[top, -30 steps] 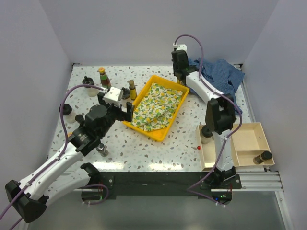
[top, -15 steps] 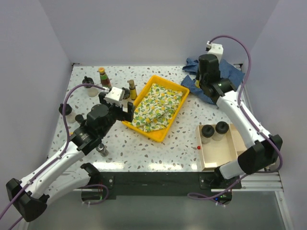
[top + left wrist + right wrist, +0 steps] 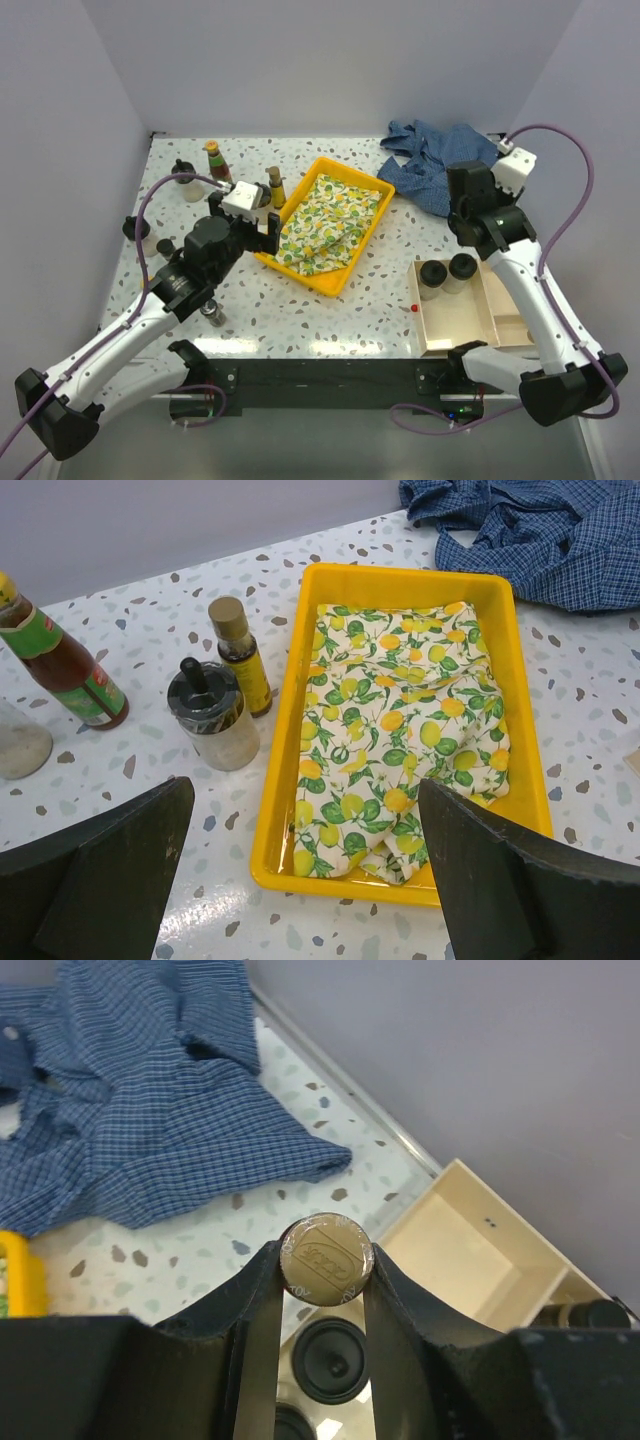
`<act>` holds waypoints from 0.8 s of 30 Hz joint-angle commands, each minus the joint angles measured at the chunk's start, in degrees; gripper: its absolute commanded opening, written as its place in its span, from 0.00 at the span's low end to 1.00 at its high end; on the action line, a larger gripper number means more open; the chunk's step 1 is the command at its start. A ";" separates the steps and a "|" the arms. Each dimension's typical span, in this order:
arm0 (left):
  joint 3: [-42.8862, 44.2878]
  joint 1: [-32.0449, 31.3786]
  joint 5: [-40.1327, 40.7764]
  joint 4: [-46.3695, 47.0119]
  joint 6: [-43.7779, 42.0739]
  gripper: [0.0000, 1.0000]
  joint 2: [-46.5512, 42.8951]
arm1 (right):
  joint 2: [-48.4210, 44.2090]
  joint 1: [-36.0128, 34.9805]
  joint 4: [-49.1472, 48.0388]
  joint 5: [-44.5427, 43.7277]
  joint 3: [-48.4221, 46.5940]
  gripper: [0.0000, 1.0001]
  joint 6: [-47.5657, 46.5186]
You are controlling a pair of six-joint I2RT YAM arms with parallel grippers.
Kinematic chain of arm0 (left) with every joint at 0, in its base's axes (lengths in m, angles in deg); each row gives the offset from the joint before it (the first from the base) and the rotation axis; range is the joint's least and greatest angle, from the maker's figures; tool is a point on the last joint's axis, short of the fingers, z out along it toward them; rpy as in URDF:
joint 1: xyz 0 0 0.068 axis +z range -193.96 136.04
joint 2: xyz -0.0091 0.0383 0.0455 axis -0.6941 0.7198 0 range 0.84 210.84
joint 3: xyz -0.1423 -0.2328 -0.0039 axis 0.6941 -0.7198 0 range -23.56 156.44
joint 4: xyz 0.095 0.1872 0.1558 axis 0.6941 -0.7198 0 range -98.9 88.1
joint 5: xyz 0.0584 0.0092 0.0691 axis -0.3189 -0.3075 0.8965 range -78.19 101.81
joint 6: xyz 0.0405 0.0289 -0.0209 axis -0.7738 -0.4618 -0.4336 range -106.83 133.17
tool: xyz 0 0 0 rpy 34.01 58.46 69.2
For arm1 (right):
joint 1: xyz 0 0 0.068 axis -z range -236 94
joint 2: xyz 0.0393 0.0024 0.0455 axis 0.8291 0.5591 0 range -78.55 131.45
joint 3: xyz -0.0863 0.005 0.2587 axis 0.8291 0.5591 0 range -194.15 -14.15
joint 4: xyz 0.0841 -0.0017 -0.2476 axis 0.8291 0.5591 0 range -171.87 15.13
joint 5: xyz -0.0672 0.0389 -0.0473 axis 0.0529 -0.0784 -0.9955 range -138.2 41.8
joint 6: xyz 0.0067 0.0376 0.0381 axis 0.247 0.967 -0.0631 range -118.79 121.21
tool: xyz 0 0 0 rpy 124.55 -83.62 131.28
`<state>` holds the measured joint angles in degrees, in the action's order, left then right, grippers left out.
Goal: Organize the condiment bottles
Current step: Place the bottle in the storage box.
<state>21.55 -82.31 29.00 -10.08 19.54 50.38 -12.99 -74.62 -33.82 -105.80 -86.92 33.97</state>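
My right gripper (image 3: 466, 200) is shut on a slim bottle with a tan cap (image 3: 325, 1258), held in the air above the wooden tray (image 3: 452, 322). Two black-lidded jars (image 3: 433, 272) (image 3: 462, 265) stand in that tray; one of them shows under the held bottle in the right wrist view (image 3: 335, 1360). My left gripper (image 3: 305, 790) is open and empty, high over the table by the yellow tray's (image 3: 275, 730) near left side. Ahead of it stand an amber bottle (image 3: 238, 655), a clear jar (image 3: 212, 718) and the red green-labelled bottle (image 3: 58, 660).
A lemon-print cloth (image 3: 325, 220) lies in the yellow tray (image 3: 335, 168). A blue checked shirt (image 3: 430, 150) lies at the back right. More jars stand at the left (image 3: 184, 180) (image 3: 137, 232), and a small bottle (image 3: 212, 313) stands by my left arm.
My right arm has swung from the back by the yellow tray over the shirt to the right, carrying the bottle to above the wooden tray. The left arm has hardly moved.
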 commanded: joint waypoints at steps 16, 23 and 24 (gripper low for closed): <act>-0.01 -0.15 0.48 2.03 -0.31 1.00 0.38 | -9.31 17.45 -4.89 -0.85 11.68 0.00 3.03; -0.10 -0.24 0.04 2.12 -0.22 1.00 0.65 | -5.89 24.75 -13.06 2.84 15.82 0.00 0.83; -0.10 -0.15 -0.14 2.21 -0.22 1.00 0.82 | -5.19 25.81 -14.38 3.54 16.43 0.00 0.73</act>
<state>21.55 -82.31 29.00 -10.11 19.57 50.99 -19.88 -52.21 -37.97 -102.65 -71.60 36.00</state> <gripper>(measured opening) 0.997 0.350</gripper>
